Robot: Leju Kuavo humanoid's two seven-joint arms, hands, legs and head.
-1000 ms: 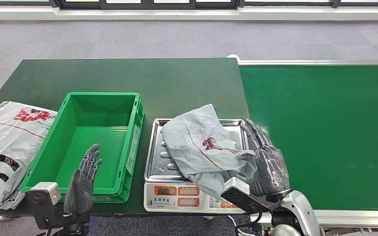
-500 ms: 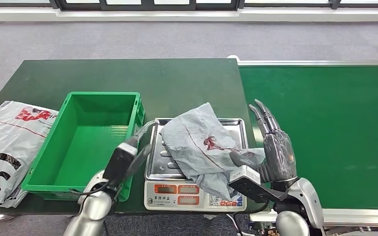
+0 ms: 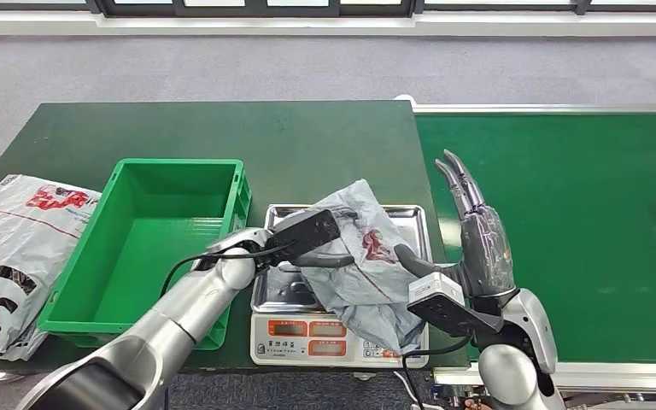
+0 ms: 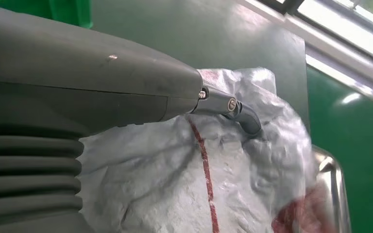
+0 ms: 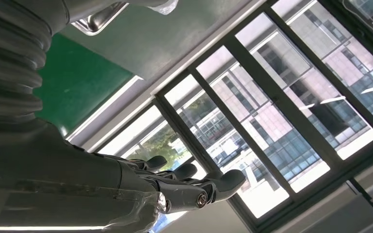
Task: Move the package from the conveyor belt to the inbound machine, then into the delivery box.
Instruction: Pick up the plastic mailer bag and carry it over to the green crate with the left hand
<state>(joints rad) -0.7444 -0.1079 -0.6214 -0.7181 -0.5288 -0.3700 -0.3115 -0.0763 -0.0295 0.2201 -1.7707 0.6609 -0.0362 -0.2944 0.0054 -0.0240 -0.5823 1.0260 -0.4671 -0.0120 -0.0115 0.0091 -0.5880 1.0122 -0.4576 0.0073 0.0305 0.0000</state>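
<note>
The package [image 3: 369, 260] is a crumpled grey bag with red marks, lying on the steel tray [image 3: 275, 295] of the weighing machine [image 3: 307, 337]. My left arm reaches across the tray, and my left hand [image 3: 318, 237] lies on the package's left side. In the left wrist view that hand [image 4: 77, 97] has a stretched finger [image 4: 243, 114] whose tip presses into the package [image 4: 199, 184]; I see no closed grip. My right hand [image 3: 483, 248] is raised just right of the tray, apart from the package, holding nothing. Its fingers [image 5: 175, 189] are spread and straight.
A green delivery box [image 3: 179, 164] stands left of the machine on the dark green table [image 3: 222, 128]. A large white printed bag [image 3: 8, 248] lies at the table's left end. The green conveyor belt [image 3: 581, 222] runs along the right, close to my right hand.
My left arm swung from in front of the green box to the right, onto the package. My right hand came away from the package, rose and moved a little right.
</note>
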